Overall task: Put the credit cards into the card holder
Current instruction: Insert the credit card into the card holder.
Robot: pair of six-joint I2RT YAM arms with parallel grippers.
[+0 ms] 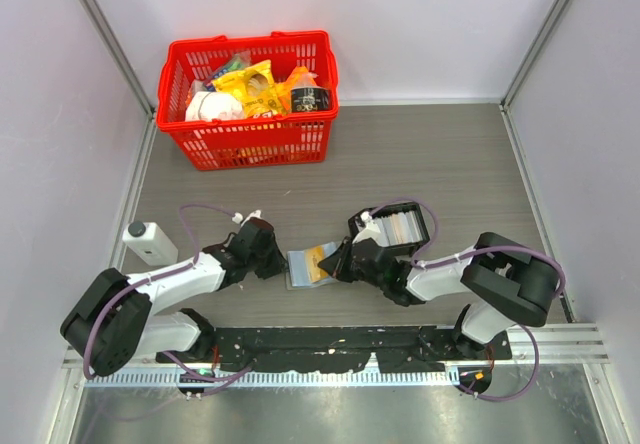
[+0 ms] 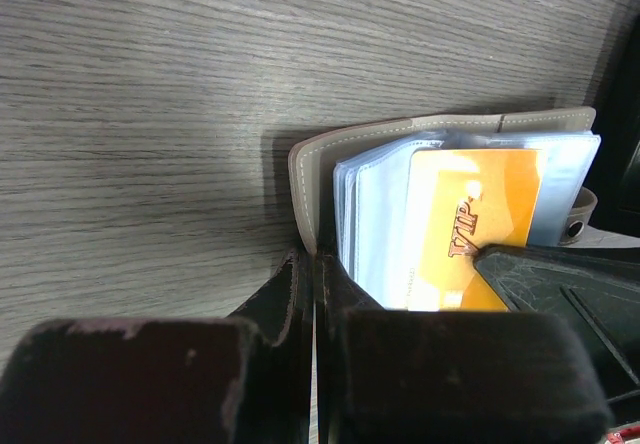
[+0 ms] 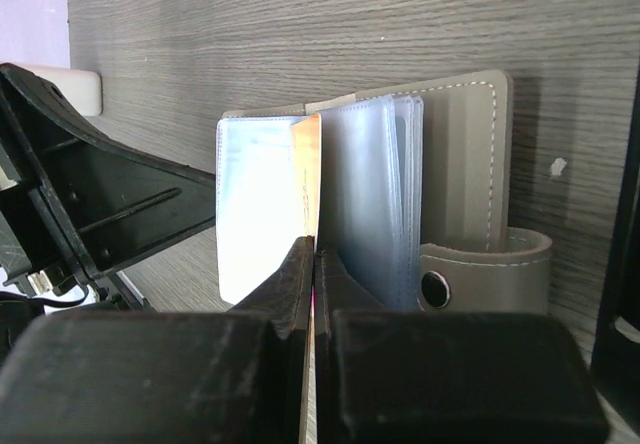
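The grey-beige card holder [image 1: 303, 269] lies open on the table between my two arms. Its pale blue pockets fan out from the cover [image 2: 305, 179]. My left gripper [image 2: 316, 264] is shut on the near edge of that cover, at the holder's left side [image 1: 278, 263]. An orange credit card [image 2: 478, 214] marked VIP lies partly inside a pocket. My right gripper [image 3: 316, 249] is shut on that card, which shows edge-on [image 3: 309, 164] beside the clear sleeves. The snap flap [image 3: 480, 264] lies to the right of the right gripper's fingers.
A black tray [image 1: 429, 226] holding several pale cards [image 1: 398, 226] sits just behind the right gripper [image 1: 339, 263]. A red basket [image 1: 250, 146] of groceries stands at the back left. A white box [image 1: 150, 242] lies by the left wall.
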